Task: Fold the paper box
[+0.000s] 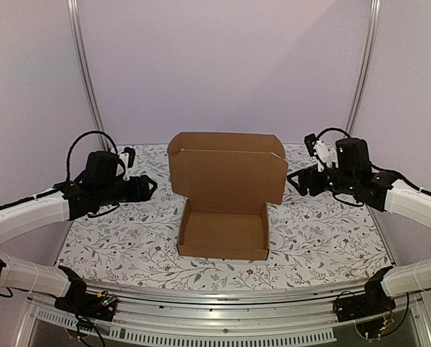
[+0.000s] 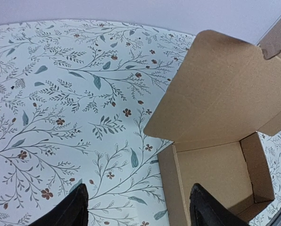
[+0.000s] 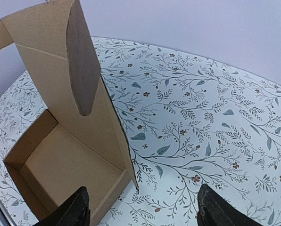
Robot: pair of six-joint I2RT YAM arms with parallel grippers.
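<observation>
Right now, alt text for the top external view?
An open brown cardboard mailer box sits mid-table on a floral cloth, its tray formed and its lid standing upright at the back. The left tool and right tool flank the lid, both open and holding nothing.

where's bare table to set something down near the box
Bare floral table lies either side of the paper box, nearer than the left gripper and right gripper, plus a strip in front. Tight beside the raised lid, flanked by both grippers.
</observation>
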